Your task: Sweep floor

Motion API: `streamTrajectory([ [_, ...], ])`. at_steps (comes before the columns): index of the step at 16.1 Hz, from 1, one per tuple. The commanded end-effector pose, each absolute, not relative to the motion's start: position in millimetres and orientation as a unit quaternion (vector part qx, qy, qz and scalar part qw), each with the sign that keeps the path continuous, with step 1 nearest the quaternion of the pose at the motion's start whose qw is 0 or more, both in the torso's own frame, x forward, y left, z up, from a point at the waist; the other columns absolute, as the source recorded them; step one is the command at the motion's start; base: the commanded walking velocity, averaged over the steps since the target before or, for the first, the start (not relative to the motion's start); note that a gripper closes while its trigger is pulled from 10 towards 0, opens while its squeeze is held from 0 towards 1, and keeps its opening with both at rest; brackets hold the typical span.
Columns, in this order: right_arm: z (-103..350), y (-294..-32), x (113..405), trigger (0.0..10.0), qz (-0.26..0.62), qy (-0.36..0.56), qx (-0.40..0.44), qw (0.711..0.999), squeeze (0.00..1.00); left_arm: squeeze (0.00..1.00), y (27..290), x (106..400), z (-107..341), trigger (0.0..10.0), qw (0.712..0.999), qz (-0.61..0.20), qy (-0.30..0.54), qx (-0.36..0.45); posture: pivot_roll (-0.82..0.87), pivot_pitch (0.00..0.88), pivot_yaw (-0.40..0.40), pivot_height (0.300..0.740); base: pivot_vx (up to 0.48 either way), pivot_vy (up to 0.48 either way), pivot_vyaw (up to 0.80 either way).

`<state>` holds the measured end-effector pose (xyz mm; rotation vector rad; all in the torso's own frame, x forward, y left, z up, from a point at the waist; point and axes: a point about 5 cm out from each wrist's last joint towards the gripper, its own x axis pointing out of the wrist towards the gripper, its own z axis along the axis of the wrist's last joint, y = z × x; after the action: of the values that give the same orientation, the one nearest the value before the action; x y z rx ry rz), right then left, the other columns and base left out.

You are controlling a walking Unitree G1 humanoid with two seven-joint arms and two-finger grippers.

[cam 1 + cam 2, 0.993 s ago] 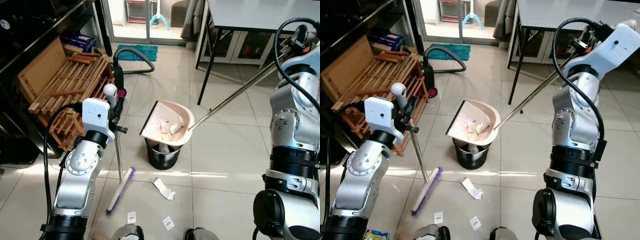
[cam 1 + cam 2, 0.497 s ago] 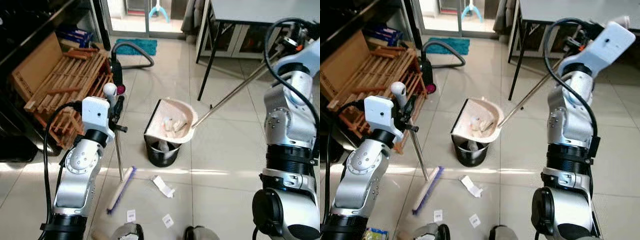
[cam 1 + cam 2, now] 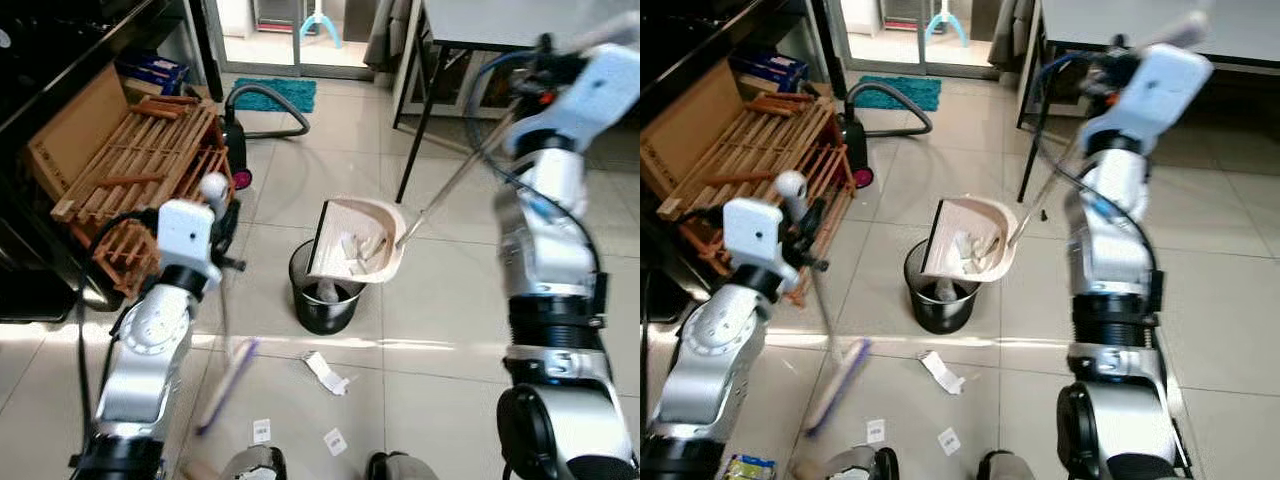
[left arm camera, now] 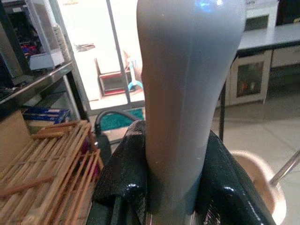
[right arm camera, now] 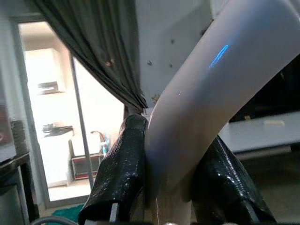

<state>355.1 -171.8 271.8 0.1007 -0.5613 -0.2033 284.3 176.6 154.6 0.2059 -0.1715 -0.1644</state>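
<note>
Two tools are in hand. Your right gripper [image 5: 161, 187] clenches the dustpan handle [image 3: 462, 178], holding the dustpan [image 3: 358, 243] over the black bin [image 3: 325, 297] with its load still in it (paper scraps cling to the pan; some already lie in the bin). Your left gripper [image 4: 171, 187] is clamped on the broom handle [image 4: 187, 84], keeping the broom [image 3: 228, 382] parked at near left. Paper litter [image 3: 326, 372] remains on the floor [image 3: 440, 330] just near of the bin, unswept.
</note>
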Motion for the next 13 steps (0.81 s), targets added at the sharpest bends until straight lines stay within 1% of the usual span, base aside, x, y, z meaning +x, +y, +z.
streamTrajectory([
  [1,275.9,-155.7,352.7,10.0,-0.067,-0.312,0.031,0.947,0.0,0.0,184.9,280.5,160.9,10.0,0.986,-0.066,-0.097,0.115,0.04,0.103,-0.02,0.74,0.0,0.0,0.0],
  [2,274.6,-151.5,353.2,10.0,-0.058,-0.312,0.029,0.948,0.0,0.0,185.7,279.6,160.7,10.0,0.986,-0.065,-0.097,0.116,0.04,0.104,-0.022,0.74,0.0,0.0,0.0],
  [4,269.6,-122.8,351.4,10.0,-0.002,-0.332,-0.015,0.943,0.0,0.0,189.0,276.8,160.3,10.0,0.987,-0.057,-0.095,0.119,0.05,0.108,-0.024,0.74,0.0,0.0,0.0],
  [5,268.4,-113.0,349.1,10.0,0.017,-0.342,-0.031,0.939,0.0,0.0,189.4,276.3,160.3,10.0,0.987,-0.057,-0.095,0.12,0.05,0.108,-0.023,0.74,0.0,0.0,0.0],
  [7,262.7,-89.2,341.3,10.0,0.059,-0.368,-0.068,0.926,0.0,0.0,187.8,277.4,160.7,10.0,0.986,-0.061,-0.095,0.12,0.05,0.112,-0.011,0.74,0.0,0.0,0.0],
  [9,256.7,-73.9,334.1,10.0,0.093,-0.386,-0.097,0.913,0.0,0.0,184.9,279.5,161.4,10.0,0.986,-0.064,-0.096,0.119,0.05,0.112,-0.006,0.74,0.0,0.0,0.0],
  [12,249.2,-60.1,327.8,10.0,0.125,-0.399,-0.13,0.899,0.0,0.0,183.0,280.4,162.0,10.0,0.986,-0.07,-0.097,0.12,0.05,0.108,-0.001,0.74,0.0,0.0,0.0],
  [13,243.8,-48.2,322.0,10.0,0.16,-0.408,-0.154,0.886,0.0,0.0,183.1,281.2,162.3,10.0,0.985,-0.072,-0.097,0.121,0.05,0.109,-0.002,0.74,0.0,0.0,0.0],
])
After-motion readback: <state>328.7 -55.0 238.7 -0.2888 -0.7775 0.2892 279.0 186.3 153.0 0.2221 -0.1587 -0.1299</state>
